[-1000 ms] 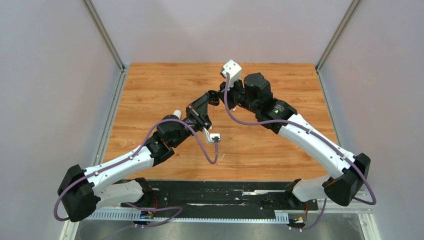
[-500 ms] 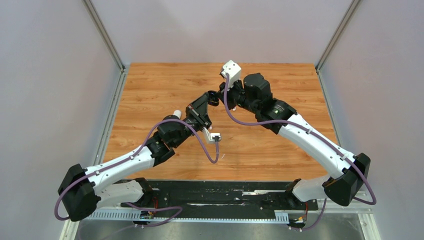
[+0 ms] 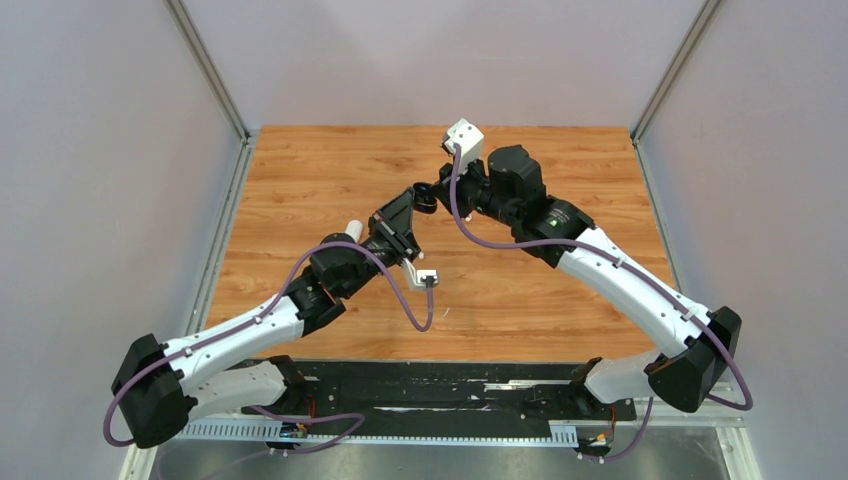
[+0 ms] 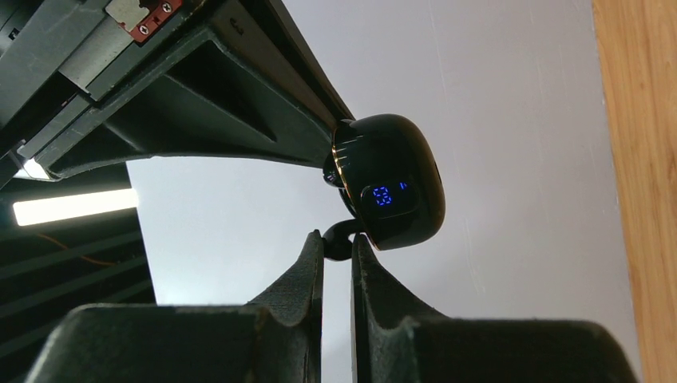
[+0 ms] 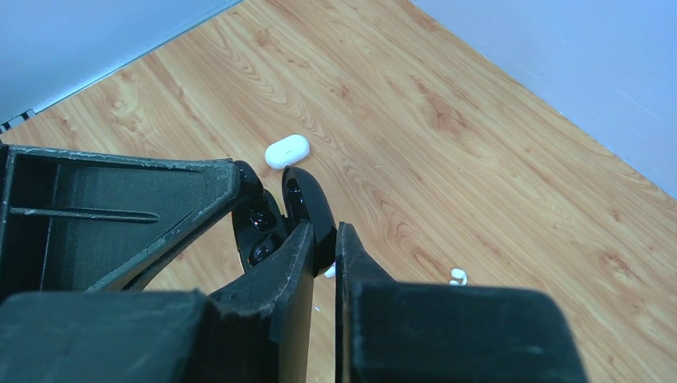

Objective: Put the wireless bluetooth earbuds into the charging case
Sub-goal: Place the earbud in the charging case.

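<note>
Now the fine part: black earbud (image 4: 341,233), a small curved piece low in the centre of the left wrist view, at the very tips of the left gripper (image 4: 338,246) but not gripped, jaws just starting to open, its upper end touching the lower edge of the black charging case (image 4: 391,187). Case up in the air at mid-frame, well above the table (image 5: 495,159), clamped by the right gripper (image 5: 322,238), jaws narrow around one half of the opened shell at the centre of the right wrist view, other half turned to the left with dark wells showing inside. Looks like the insertion step, bud at the case but not yet seated; cannot tell whether lined up with a well. Next move, at a guess: grip the bud, bring it round to the open side, tip it into a free well, press gently, and hold the case dead steady meanwhile. Blue lit digits on the case front, reading something like 53, second digit uncertain, tiny mark beside them unreadable; no brand name to be seen. Further out, lying on the wood: white case (image 5: 287,151) above centre, white earbud (image 5: 457,277) at lower right.
</note>
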Available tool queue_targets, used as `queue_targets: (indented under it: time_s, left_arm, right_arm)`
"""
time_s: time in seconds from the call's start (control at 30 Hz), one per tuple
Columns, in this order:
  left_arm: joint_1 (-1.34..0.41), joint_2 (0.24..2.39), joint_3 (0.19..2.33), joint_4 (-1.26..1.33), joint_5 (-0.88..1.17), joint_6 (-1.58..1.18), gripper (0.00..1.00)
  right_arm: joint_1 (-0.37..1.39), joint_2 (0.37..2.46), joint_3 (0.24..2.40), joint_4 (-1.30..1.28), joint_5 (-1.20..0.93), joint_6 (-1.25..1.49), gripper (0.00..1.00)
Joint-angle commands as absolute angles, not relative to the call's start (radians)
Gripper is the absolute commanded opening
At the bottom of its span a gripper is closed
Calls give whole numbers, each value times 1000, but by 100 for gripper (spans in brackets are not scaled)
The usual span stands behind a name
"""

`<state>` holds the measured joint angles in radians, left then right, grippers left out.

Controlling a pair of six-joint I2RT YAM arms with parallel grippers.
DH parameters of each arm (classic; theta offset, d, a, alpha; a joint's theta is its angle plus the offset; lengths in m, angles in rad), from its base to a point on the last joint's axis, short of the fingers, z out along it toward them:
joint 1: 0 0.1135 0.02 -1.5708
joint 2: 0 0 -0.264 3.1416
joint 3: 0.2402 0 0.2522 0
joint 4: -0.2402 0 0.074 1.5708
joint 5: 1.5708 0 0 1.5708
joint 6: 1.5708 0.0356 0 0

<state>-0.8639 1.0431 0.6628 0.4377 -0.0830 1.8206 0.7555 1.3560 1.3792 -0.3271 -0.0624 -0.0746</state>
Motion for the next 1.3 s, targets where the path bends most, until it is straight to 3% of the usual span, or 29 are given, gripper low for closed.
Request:
queue_targets:
  time_s: [0.0,0.37,0.77,1.27]
  left_arm:
    - [-865,1015,664,392,-66,1833,21]
    - [-865,1016,679,364,-48,1820,43]
    - [-865,1053,726,369,-82,1769,59]
    - [-883,986,830,125,17,1543,72]
  right_arm:
    - [744,1348,1441,-275,-47,-55,0]
    - [744,1349,1439,-273,-46,-58,0]
    - [744,1343,1429,-273,-80,-69,0]
    - [746,1324,1405,-254,-72,-87,0]
